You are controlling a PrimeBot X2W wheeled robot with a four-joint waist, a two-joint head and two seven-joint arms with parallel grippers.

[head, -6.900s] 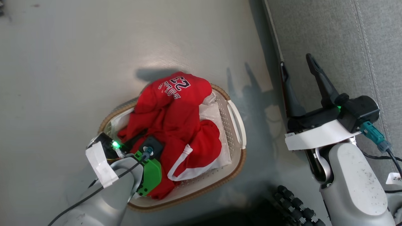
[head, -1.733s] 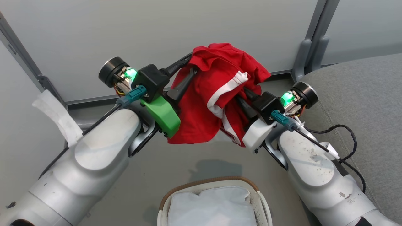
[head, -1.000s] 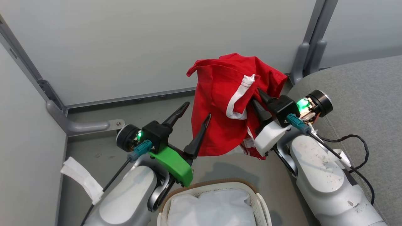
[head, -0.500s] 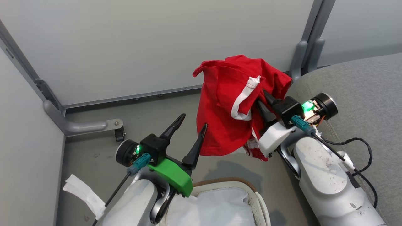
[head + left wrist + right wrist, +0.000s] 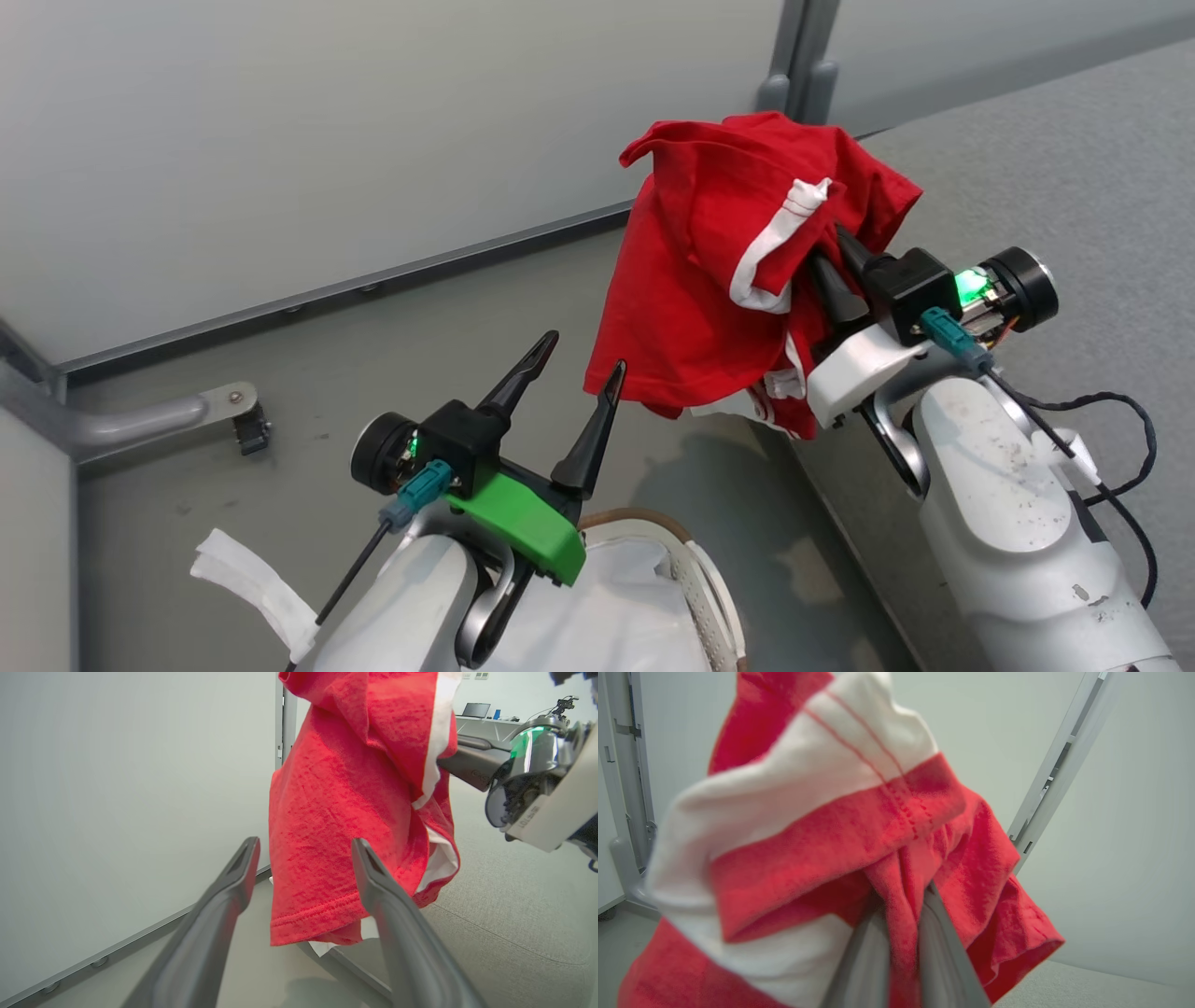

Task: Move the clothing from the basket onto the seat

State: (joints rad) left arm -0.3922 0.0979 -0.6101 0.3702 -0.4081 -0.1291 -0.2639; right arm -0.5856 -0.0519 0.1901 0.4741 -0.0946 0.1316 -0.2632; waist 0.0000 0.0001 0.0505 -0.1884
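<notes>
The red clothing (image 5: 738,271) with white trim hangs in the air, bunched, with my right gripper (image 5: 829,250) shut on it from the right. In the right wrist view the fabric (image 5: 831,835) is pinched between the closed fingers (image 5: 943,956). My left gripper (image 5: 584,351) stands open and empty just left of the garment's lower hem, apart from it; its wrist view shows the cloth (image 5: 345,812) hanging beyond the fingers (image 5: 373,882). The basket (image 5: 698,569) with its white liner (image 5: 607,621) sits at the bottom. The grey seat (image 5: 1074,140) lies right, behind the garment.
A pale partition wall (image 5: 327,140) with a metal post (image 5: 794,65) runs behind. A grey bracket with a small caster (image 5: 238,415) sits low on the left. Grey floor (image 5: 420,336) lies between wall and basket. A black cable (image 5: 1111,439) loops off my right arm.
The left gripper rose, let go of the clothing and is open. The head view has swung right; the right gripper has taken hold of the clothing, now in front of the seat's edge.
</notes>
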